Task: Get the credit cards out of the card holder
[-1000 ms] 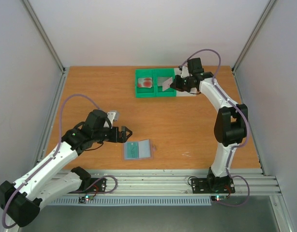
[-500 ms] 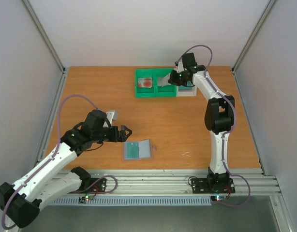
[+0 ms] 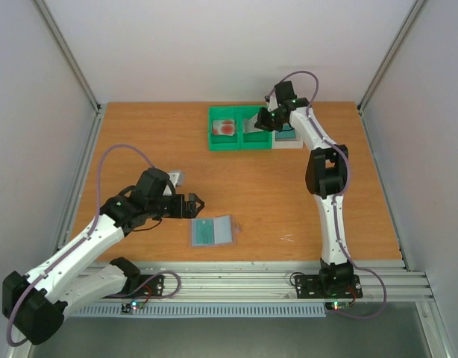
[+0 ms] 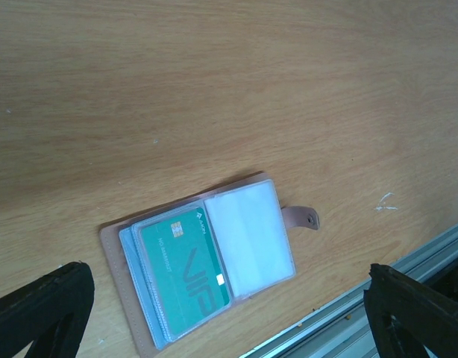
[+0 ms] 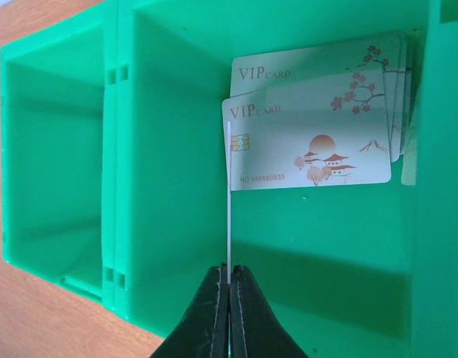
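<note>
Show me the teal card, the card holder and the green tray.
teal card (image 4: pixel 186 272), left wrist view, middle of its face.
card holder (image 4: pixel 250 239), left wrist view, its empty clear pocket.
green tray (image 5: pixel 117 179), right wrist view, divider wall.

Three views: top external, fixed above and behind my bases, looking down over the whole table (image 3: pixel 154 142); left wrist, angled down from fairly near onto the card holder (image 3: pixel 223 230), which the top view shares; right wrist, close inside the green tray (image 3: pixel 239 148), likewise shared with top.
</note>
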Available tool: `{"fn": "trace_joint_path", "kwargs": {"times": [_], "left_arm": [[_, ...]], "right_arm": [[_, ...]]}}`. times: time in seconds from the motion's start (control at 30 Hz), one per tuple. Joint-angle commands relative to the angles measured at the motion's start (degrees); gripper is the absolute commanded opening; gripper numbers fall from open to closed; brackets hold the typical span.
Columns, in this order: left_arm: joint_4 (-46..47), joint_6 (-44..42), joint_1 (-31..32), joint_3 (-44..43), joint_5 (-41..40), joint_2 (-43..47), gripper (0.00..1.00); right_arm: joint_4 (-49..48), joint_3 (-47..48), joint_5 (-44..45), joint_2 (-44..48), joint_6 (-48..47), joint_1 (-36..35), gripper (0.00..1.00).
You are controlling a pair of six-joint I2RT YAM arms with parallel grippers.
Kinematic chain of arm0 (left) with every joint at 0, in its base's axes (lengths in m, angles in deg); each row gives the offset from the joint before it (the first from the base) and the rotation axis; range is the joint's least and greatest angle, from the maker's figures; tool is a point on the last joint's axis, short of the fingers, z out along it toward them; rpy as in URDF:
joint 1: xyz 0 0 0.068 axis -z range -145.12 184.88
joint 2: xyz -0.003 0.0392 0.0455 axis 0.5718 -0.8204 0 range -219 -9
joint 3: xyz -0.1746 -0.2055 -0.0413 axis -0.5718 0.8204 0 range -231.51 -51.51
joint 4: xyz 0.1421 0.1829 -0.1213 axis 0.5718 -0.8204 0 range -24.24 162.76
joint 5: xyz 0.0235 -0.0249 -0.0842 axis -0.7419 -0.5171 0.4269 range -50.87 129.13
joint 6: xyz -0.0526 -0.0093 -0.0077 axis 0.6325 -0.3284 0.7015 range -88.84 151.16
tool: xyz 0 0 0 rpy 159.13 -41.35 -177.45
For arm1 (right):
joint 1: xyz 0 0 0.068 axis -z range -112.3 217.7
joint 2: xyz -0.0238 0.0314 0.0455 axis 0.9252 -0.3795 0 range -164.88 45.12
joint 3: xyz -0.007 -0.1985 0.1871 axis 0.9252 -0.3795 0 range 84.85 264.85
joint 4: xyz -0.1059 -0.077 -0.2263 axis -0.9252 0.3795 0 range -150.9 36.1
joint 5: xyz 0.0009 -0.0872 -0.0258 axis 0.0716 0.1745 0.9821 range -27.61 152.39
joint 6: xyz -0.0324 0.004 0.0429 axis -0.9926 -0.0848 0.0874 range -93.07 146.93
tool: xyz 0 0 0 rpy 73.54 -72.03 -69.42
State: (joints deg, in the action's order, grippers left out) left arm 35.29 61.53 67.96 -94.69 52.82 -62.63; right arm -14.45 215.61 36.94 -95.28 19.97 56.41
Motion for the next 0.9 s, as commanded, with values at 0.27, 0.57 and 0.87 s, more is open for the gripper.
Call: {"fn": "trace_joint_path", "kwargs": {"times": [0.27,0.57,0.87], "left_arm": [[2.1,-1.2,-0.1,-2.2,-1.1,-1.4,0.99],[2.4,-0.4,-0.1,-1.6,-1.8,-0.5,0.99],[3.3,-0.3,-0.1,-1.5,-1.7,-1.2,0.99]], "right_arm": [[6.8,12.4,-0.5,-8.0,1.0,0.2,0.04],[6.0,14.4,-0.6,-10.3,3.1,0.2,0.07],[5.4,14.4,1.5,-10.5,5.6,0.5,0.15]]}}
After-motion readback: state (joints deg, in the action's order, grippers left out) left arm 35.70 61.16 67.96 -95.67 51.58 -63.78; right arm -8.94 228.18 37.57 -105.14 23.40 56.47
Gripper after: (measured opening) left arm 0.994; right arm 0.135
